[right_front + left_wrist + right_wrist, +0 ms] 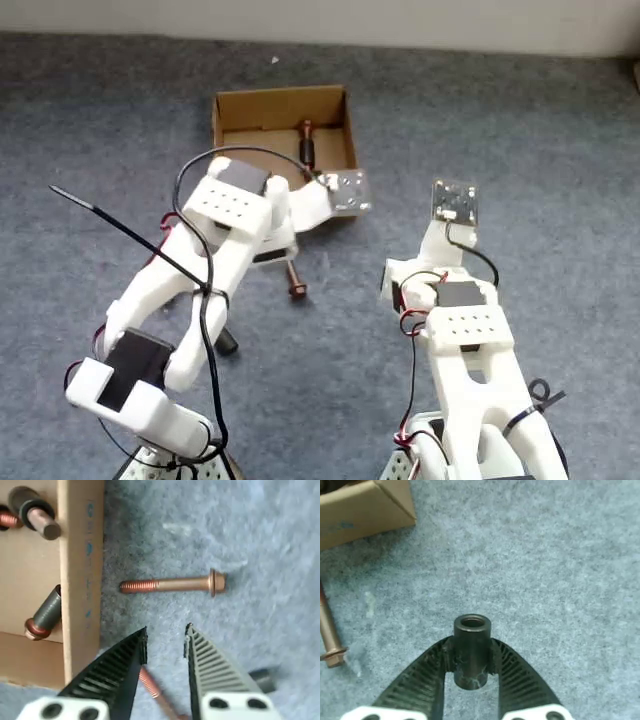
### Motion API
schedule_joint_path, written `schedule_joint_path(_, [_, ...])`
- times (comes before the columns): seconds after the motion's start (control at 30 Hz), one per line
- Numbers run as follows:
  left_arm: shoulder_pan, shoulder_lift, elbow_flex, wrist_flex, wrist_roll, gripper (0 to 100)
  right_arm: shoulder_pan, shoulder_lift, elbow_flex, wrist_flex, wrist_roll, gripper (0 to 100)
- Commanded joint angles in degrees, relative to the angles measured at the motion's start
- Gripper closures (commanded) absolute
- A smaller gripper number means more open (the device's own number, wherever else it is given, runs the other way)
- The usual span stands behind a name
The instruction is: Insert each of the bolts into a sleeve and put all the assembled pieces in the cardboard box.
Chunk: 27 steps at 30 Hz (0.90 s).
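- Right gripper is clamped on a dark sleeve. The sleeve's open bore faces the wrist camera, and its lower end shows between the ribbed fingers.
- From above, the right arm rises from the near right edge and runs straight forward. Its gripper hangs over the right middle of the surface, well apart from the box.
- A second sleeve lies near the near left edge, half covered by the left arm.
- That arm climbs from the near left corner, bends at the elbow and leans toward the box's near right corner.
- The left gripper has its fingers apart and holds nothing. It is low over the surface, just beside the box's outer wall.
- One bolt lies under this gripper, mostly visible between the fingers and cut off at the frame edge.
- Another bolt lies in full view just beyond the fingertips, beside the box, with its head pointing away from the wall.
- The cardboard box sits toward the far edge. It holds three assembled pieces: one partly behind the wall, one near the top corner, the other cut off at the frame edge.
- The surface is grey carpet, with a pale band along its far edge.
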Motion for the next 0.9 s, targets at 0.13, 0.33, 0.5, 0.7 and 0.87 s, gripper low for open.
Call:
schedule_joint_path(0.13, [-2.42,1.89,-2.07,0.18,-16.88,78,0.57,-1.71,-0.13,-1.01,1.93,99.3])
schedule_joint_path(0.33, [-1.98,12.44,-7.25,-1.32,-21.01,78,0.75,-1.71,-0.40,-1.01,1.93,99.3])
schedule_joint_path(0.5, [-0.31,18.77,-13.49,-1.49,-21.10,78,0.75,-1.80,-0.57,-1.01,1.93,99.3])
schedule_joint_path(0.7, [2.77,19.30,-14.99,-0.62,-21.45,78,3.38,-1.80,-0.66,-1.01,1.93,99.3])
schedule_joint_path(0.87, [5.14,23.60,-15.52,-0.70,-21.45,78,7.08,-1.80,-2.68,-1.01,1.85,99.3])
